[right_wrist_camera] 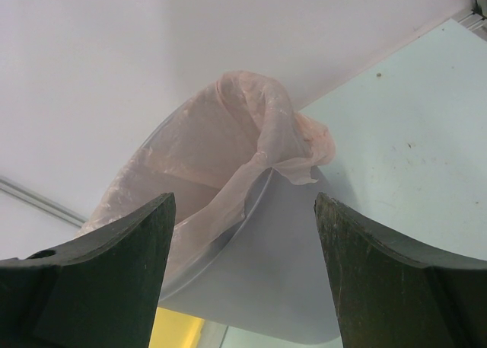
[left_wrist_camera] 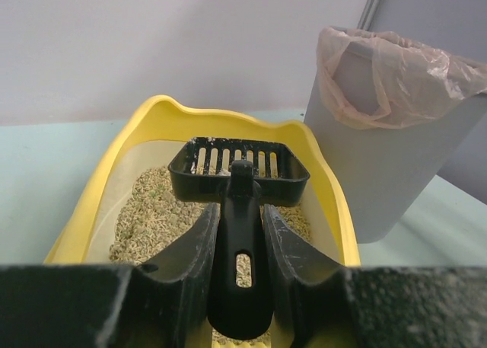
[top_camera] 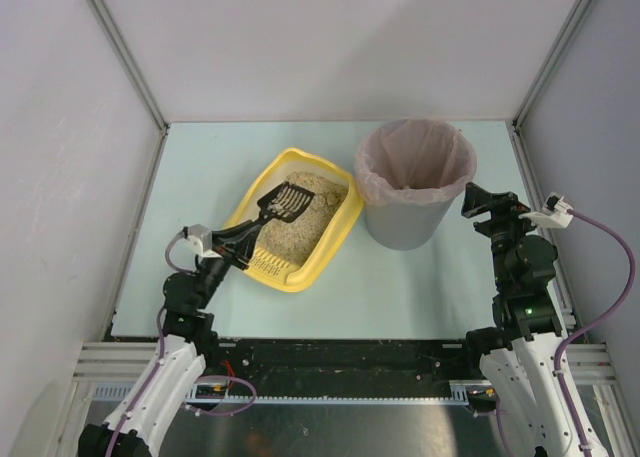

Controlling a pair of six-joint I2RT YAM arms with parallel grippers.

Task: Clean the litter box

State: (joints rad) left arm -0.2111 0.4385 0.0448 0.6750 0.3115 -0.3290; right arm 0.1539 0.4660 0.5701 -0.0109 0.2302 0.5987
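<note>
Pale blue-green table [top_camera: 430,277], enclosed by white walls [top_camera: 340,37] at left, far and right edges. Litter box [top_camera: 275,269] left of the table's centre, set at an angle, slotted lip toward the near edge. Left gripper [left_wrist_camera: 240,241] clamped narrowly on the handle of a black scoop [top_camera: 283,205], head over the litter. Grey bin [top_camera: 400,227] just beside the box. Right gripper [top_camera: 480,199] spread wide, empty, at the bin's right.

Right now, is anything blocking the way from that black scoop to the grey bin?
Nothing visible does. The left hand holds the scoop over the litter box, and the bin stands right beside it; only the box's yellow wall and the bin's own rim lie between.
</note>
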